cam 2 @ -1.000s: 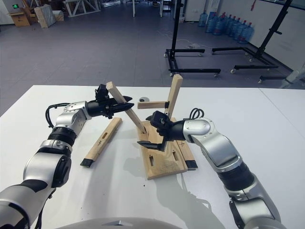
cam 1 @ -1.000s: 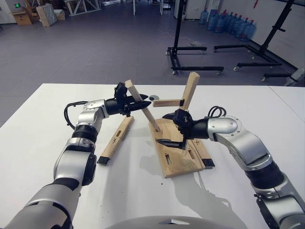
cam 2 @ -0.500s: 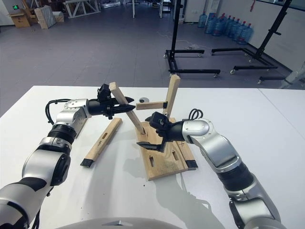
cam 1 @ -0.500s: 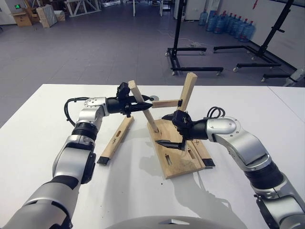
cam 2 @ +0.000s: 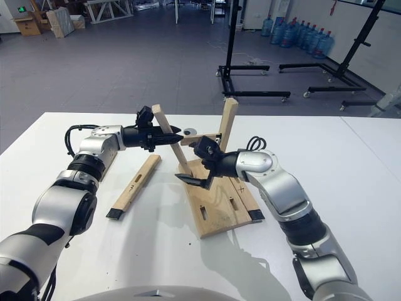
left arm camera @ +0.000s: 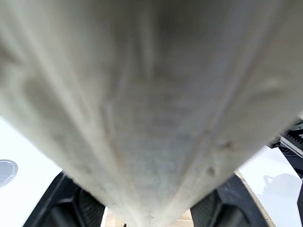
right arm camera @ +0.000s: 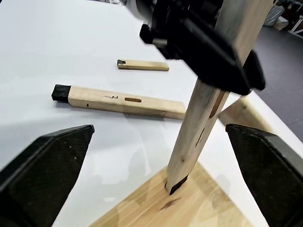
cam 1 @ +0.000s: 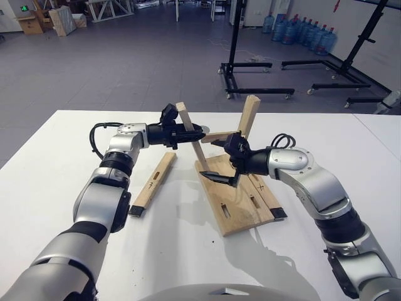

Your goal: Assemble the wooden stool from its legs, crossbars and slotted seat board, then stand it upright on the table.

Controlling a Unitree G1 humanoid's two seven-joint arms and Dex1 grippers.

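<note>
One slotted seat board lies flat on the table. Over it, the right gripper gapes wide just short of a tilted leg footed on the board. Farther back, the left gripper clamps that leg.

Silver segmented arms, black wrists and pointed jaws, looped black cables

Bright, even indoor light from overhead, white table glowing without harsh glare, soft grey shadows along the near-left edge of the seat board and beside the loose leg, hall floor behind noticeably dimmer.
</note>
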